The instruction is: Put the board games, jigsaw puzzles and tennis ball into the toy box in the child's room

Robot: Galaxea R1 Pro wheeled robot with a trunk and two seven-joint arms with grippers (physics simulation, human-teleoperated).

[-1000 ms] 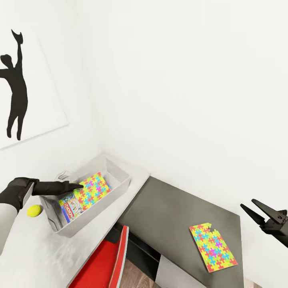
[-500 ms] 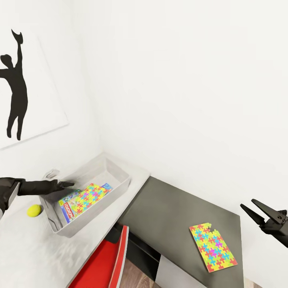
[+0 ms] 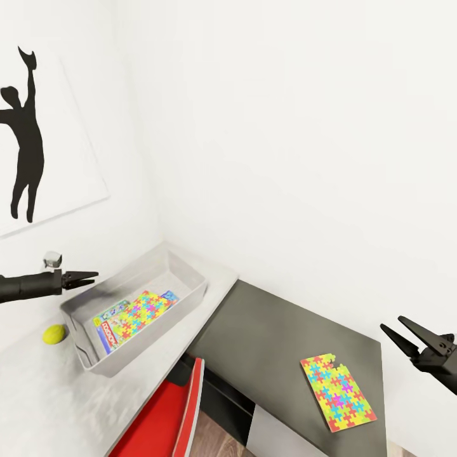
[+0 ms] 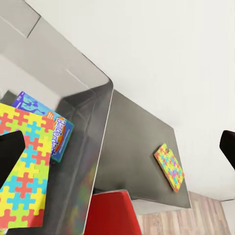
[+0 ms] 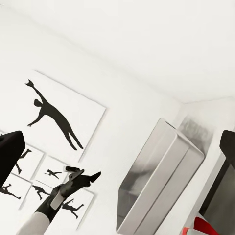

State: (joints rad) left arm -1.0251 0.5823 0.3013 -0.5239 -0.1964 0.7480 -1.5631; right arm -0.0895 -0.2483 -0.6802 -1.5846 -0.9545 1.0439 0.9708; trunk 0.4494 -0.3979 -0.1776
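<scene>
Far left in the head view: a black sports-silhouette picture [image 3: 25,136] on the white wall. Below it, the left gripper [image 3: 89,277], fingers spread wide and holding nothing, hanging above the near-left corner of the toy box [image 3: 190,298], apart from its rim. Under and slightly left of that gripper, on the pale top of the table [image 3: 51,393]: the tennis ball [image 3: 54,333], just beside the box's outer wall, outside it. Inside the box, lying flat on the floor of the bin: a jigsaw puzzle [image 3: 141,312] uppermost, over a Monopoly box with green edge [image 3: 106,331] and a light-blue board game [image 3: 169,296] peeking out at the far end. All of these lower than the left gripper and to its right, not touched by it. In the left wrist view, the same puzzle [image 4: 24,171] and the blue game box [image 4: 49,129] seen between the dark fingertips, within the grey bin wall [image 4: 98,147].

Further right, below the box: a red chair [image 3: 171,412] tucked at the desk edge. Then the lower dark-grey section [image 3: 279,336] of the desk, with the second jigsaw puzzle [image 3: 337,392] flat near its front right corner, also seen in the left wrist view [image 4: 170,167]. Far right: the right gripper [image 3: 401,336], jaws wide apart and empty, held in the air above and to the right of that second puzzle, well clear of it.
</scene>
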